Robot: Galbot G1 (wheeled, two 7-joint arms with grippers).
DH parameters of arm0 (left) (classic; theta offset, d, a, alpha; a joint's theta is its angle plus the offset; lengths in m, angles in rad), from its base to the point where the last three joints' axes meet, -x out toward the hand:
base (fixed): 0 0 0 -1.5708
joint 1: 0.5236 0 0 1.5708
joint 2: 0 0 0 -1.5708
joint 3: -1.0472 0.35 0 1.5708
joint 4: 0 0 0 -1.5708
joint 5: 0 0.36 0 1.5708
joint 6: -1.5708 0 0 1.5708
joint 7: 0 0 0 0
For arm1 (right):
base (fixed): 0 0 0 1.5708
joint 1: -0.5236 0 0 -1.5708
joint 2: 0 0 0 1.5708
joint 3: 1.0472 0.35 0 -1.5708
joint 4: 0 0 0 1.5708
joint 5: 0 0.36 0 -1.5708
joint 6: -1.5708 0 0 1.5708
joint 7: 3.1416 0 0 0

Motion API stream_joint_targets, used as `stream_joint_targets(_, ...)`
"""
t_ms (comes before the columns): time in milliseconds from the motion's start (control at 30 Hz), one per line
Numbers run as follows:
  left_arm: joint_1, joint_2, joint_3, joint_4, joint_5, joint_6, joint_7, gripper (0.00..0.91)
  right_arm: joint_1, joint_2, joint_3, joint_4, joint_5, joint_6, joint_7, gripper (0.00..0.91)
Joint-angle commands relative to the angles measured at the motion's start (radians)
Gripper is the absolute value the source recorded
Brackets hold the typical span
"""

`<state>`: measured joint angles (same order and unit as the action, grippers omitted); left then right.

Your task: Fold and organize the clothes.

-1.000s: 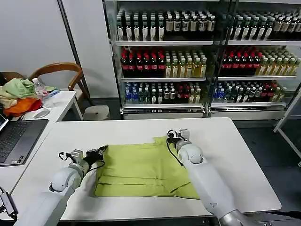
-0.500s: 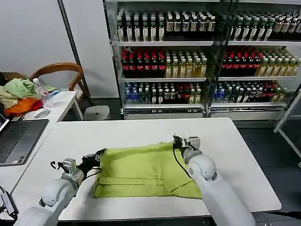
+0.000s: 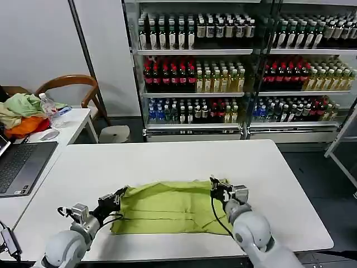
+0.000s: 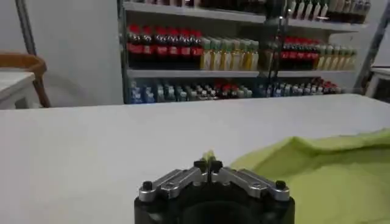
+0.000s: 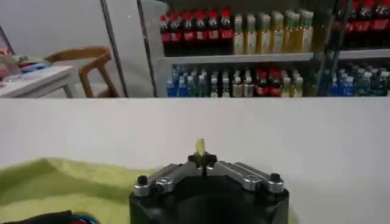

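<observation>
The lime yellow-green T-shirt [image 3: 167, 206] lies folded in a flat band on the white table [image 3: 167, 159], near its front edge. My left gripper [image 3: 120, 195] is shut on the shirt's far left corner, and a sliver of green cloth [image 4: 209, 159] pokes up between its fingertips [image 4: 209, 165]. At the far right corner my right gripper [image 3: 216, 188] is also shut on the fabric, with a green tip [image 5: 200, 146] standing out of its closed jaws [image 5: 202, 161]. The shirt [image 4: 323, 176] spreads away beside the left gripper, and its folded edge [image 5: 67, 185] shows beside the right.
A side desk at the left holds a laptop [image 3: 19, 167], a mouse [image 3: 49, 134], a water bottle [image 3: 51, 110] and a heap of pale green, beige and orange garments [image 3: 21, 114]. A wooden chair [image 3: 72, 89] and drink shelves [image 3: 240, 67] stand behind the table.
Both grippers have pulled the shirt's far edge toward the table's front edge, folding it over. The cloth now lies as a narrower band closer to me.
</observation>
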<state>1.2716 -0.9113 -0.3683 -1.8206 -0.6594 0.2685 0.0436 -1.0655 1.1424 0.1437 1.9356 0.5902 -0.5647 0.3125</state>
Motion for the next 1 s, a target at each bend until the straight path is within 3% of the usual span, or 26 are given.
stream_joint_targets(33, 0.060, 0.001, -0.011, -0.039, 0.013, -0.016, 0.000, 0.040, -0.081, -0.022, 0.008, 0.064, -0.017, 0.001, 0.010, 0.000)
stream_joint_targets(833, 0.110, 0.022, -0.016, -0.040, 0.034, -0.012, 0.001, 0.040, -0.136, -0.044, 0.031, 0.046, -0.065, -0.005, -0.018, 0.000)
stream_joint_targets(867, 0.113, 0.021, -0.015, -0.044, 0.044, -0.005, -0.002, 0.071, -0.142, -0.039, 0.028, 0.039, -0.075, -0.004, -0.024, 0.000)
stream_joint_targets(900, 0.114, 0.021, -0.015, -0.045, 0.046, 0.003, -0.004, 0.907, -0.143, -0.036, 0.026, 0.036, -0.081, 0.000, -0.026, 0.796)
stream_joint_targets(933, 0.113, 0.020, -0.013, -0.048, 0.070, 0.029, -0.022, 0.907, -0.143, -0.033, 0.026, 0.035, -0.090, 0.003, -0.034, 0.907)
stream_joint_targets(1000, 0.108, 0.019, -0.010, -0.051, 0.085, 0.054, -0.054, 0.907, -0.144, -0.031, 0.026, 0.044, -0.103, -0.003, -0.030, 0.907)
